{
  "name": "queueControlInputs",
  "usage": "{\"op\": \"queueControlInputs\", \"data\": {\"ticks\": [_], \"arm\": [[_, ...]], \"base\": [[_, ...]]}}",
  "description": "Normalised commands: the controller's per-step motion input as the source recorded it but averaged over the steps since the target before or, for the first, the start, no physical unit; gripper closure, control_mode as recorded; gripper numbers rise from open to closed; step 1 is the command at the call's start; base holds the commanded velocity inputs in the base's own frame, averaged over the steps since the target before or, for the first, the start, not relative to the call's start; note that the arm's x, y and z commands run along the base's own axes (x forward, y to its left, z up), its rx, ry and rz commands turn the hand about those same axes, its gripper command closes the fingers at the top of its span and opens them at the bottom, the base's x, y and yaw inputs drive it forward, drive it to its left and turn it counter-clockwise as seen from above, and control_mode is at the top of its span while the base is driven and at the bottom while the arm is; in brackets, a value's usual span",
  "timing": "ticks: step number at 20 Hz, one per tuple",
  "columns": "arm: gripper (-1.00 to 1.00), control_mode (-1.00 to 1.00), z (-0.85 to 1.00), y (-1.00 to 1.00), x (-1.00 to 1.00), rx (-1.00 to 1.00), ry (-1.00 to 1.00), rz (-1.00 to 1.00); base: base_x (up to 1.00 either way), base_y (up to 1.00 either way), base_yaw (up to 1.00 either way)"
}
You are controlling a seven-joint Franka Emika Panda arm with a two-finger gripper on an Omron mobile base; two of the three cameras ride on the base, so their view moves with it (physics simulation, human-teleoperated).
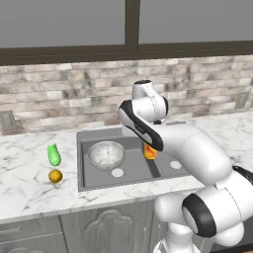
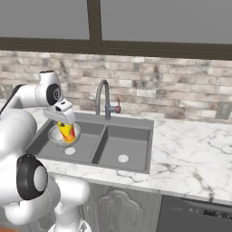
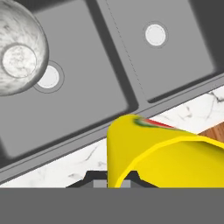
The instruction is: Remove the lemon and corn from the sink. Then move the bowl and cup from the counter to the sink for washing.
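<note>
My gripper (image 1: 151, 144) is shut on the yellow cup (image 1: 150, 151) with its red-orange mark, holding it above the divider of the grey double sink (image 1: 132, 171). From the right, the cup (image 2: 67, 131) hangs over the left basin beside the bowl (image 2: 55, 136). The speckled grey bowl (image 1: 106, 154) sits in the left basin near its drain. On the counter left of the sink lie the green corn (image 1: 54, 155) and, just in front of it, the small orange lemon (image 1: 55, 176). In the hand view the cup (image 3: 157, 153) covers the lower right, the fingertips show at the bottom, pinching its wall, and the bowl (image 3: 19, 54) sits at the upper left.
A curved grey faucet (image 2: 103, 97) rises behind the sink against the brick backsplash. The right basin (image 2: 127, 144) holds just its drain. Marble counter (image 2: 190, 154) stretches to the right, with a wall outlet (image 2: 222, 110) above it.
</note>
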Motion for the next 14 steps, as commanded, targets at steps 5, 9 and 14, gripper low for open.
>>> {"op": "queueControlInputs", "data": {"ticks": [5,9,14], "arm": [[1.0,-1.0,-0.08,0.0,0.1,0.01,0.0,0.0],[1.0,-1.0,-0.07,0.0,0.11,0.0,0.0,0.0],[1.0,-1.0,-0.08,0.0,0.12,0.0,0.0,0.0]], "base": [[0.0,0.0,0.0],[0.0,0.0,0.0],[0.0,0.0,0.0]]}}
